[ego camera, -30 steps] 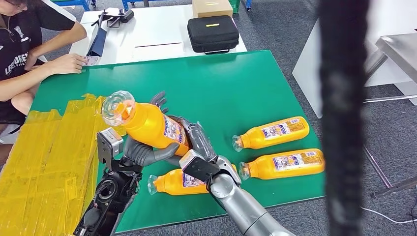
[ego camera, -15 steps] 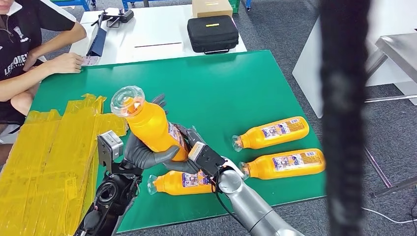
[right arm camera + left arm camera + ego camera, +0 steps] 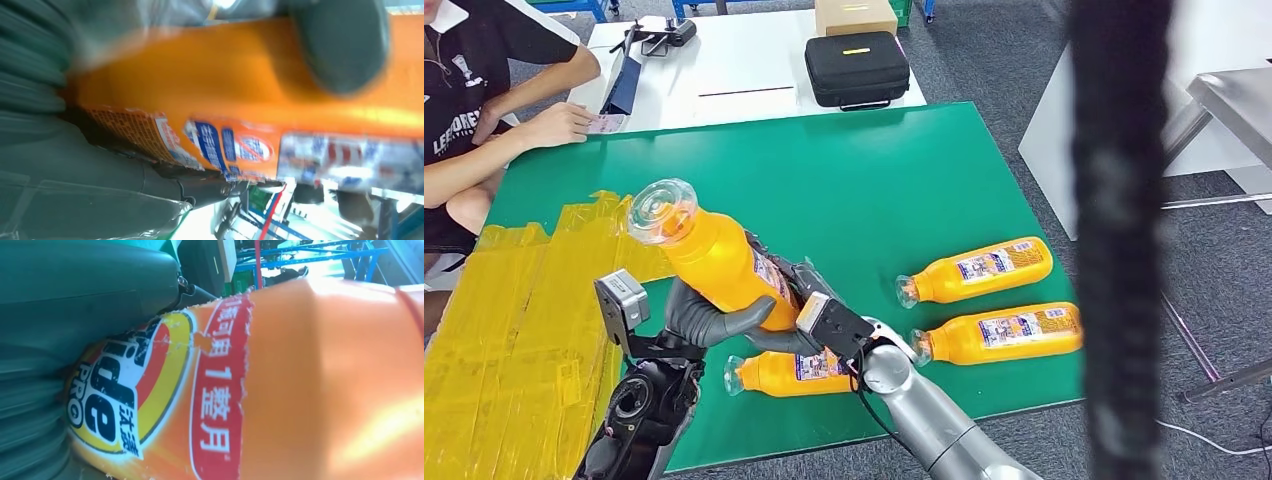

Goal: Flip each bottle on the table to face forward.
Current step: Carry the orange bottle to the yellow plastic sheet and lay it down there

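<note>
An orange bottle point(image 3: 716, 262) with a clear cap point(image 3: 662, 210) is raised over the green table point(image 3: 894, 180), tilted with its cap up and to the left. My left hand point(image 3: 709, 318) grips its body from below. My right hand point(image 3: 812, 302) holds its lower end. The left wrist view shows its front label point(image 3: 150, 390) against my left hand point(image 3: 75, 300); the right wrist view shows its back label point(image 3: 235, 150) beside my right hand point(image 3: 75, 175). Three more orange bottles lie on their sides: one point(image 3: 784, 373) beneath my hands, two point(image 3: 979, 270) point(image 3: 1004, 333) to the right.
Yellow tape point(image 3: 514, 320) covers the table's left part. A person point(image 3: 484, 90) sits at the far left, a hand on the table's corner. A black case point(image 3: 857, 68) and a box lie on the white table behind. A dark blurred bar point(image 3: 1119, 240) crosses the right side.
The held bottle first swung more upright, then stayed at about the same tilt. My left forearm has shifted left. The lying bottles have not moved.
</note>
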Motion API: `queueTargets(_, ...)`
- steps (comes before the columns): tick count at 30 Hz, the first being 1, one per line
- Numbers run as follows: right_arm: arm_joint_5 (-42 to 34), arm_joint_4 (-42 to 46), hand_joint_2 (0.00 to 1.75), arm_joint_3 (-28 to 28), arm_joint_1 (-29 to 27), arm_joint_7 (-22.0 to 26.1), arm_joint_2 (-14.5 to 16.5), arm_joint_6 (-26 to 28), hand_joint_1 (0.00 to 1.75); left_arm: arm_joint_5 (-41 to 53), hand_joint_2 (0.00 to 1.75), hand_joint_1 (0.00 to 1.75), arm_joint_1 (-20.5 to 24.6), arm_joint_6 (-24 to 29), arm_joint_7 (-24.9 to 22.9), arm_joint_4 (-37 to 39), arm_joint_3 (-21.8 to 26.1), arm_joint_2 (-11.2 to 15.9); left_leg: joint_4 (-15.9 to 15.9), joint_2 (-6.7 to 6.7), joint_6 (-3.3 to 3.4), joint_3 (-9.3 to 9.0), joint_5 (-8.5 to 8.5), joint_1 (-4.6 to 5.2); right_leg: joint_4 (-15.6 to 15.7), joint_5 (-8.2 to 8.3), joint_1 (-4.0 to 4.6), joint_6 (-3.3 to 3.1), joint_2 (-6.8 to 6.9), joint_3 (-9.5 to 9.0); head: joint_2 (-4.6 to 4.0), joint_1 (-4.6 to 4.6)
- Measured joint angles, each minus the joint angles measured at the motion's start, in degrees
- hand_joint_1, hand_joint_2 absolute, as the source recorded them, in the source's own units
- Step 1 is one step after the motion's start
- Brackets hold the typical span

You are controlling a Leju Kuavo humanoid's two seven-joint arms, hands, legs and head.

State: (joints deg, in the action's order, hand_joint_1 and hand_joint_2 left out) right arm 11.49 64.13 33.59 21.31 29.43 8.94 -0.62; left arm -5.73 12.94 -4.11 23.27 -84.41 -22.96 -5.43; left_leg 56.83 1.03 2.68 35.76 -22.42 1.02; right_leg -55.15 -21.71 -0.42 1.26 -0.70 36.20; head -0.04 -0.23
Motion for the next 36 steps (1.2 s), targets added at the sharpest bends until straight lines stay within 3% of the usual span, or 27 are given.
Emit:
queueTargets(7, 2.44, 3.91, 1.75, 0.00, -1.50, -1.09, -0.02, 4.57, 0.00, -0.26, 1.75, 1.75, -0.08, 1.40, 0.23, -0.97, 1.07, -0.59, 0.00, 0.01, 0.00, 0.01, 0.00, 0.00, 0.00, 0.00, 0.00, 0.00, 0.00, 0.01, 0.00, -0.01)
queueTargets(15, 9.29, 13.12, 1.75, -0.63, -4.47, -3.15, -1.62, 13.57, 0.00, 9.98, 1.75, 1.75, 0.17, 16.05, 2.28, -1.76, 6.73, -0.78, 0.00, -0.08, -0.01, 0.01, 0.00, 0.00, 0.00, 0.01, 0.01, -0.02, -0.03, 0.06, 0.00, 0.00)
queueTargets(20, 10.22, 16.31, 1.75, -0.66, -5.29, -3.40, -2.36, 14.37, 0.00, 12.12, 1.75, 1.75, 0.23, 17.97, 2.59, -1.82, 8.37, -0.78, 0.00, -0.10, -0.02, 0.01, 0.01, -0.01, 0.00, 0.01, 0.01, -0.02, -0.03, 0.04, 0.00, 0.01)
queueTargets(22, 11.31, 17.10, 1.75, -0.67, -5.56, -3.52, -2.61, 15.31, 0.00, 15.93, 1.75, 1.75, 0.28, 21.30, 2.89, -1.82, 8.75, -0.77, 0.00, -0.09, -0.02, 0.01, 0.01, 0.00, 0.00, 0.01, 0.00, -0.02, -0.03, 0.05, 0.00, 0.01)
queueTargets(24, 13.68, 18.27, 1.75, -0.66, -6.01, -3.84, -2.85, 17.37, 0.00, 25.74, 1.75, 1.75, 0.56, 28.61, 2.82, -1.71, 9.27, -0.71, 0.00, -0.09, -0.01, 0.02, 0.00, 0.00, 0.00, 0.01, 0.00, -0.02, -0.03, 0.05, 0.00, 0.01)
queueTargets(28, 16.80, 21.84, 1.75, -0.54, -6.94, -4.54, -4.13, 20.40, 0.00, 55.52, 1.75, 1.75, 2.81, 41.34, -1.04, 0.39, 11.52, 0.42, 0.00, -0.05, -0.01, 0.02, 0.00, 0.00, 0.00, 0.01, 0.00, -0.02, -0.02, 0.04, 0.00, 0.01)
queueTargets(32, 16.48, 24.85, 1.75, -0.50, -7.18, -5.67, -5.54, 20.30, 0.00, 86.81, 1.75, 1.75, 5.88, 43.71, -9.12, 5.42, 15.34, 2.13, 0.00, -0.10, -0.04, 0.01, 0.03, 0.00, 0.00, 0.02, 0.00, -0.03, -0.03, 0.04, 0.00, 0.02)
queueTargets(36, 16.17, 26.48, 1.75, -0.53, -7.34, -5.98, -6.51, 18.59, 0.00, 94.29, 1.75, 1.75, 9.15, 41.90, -15.44, 12.14, 15.70, 5.10, 0.00, -0.15, -0.08, -0.01, 0.06, -0.01, 0.00, 0.07, 0.02, -0.08, -0.04, 0.06, 0.00, 0.01)
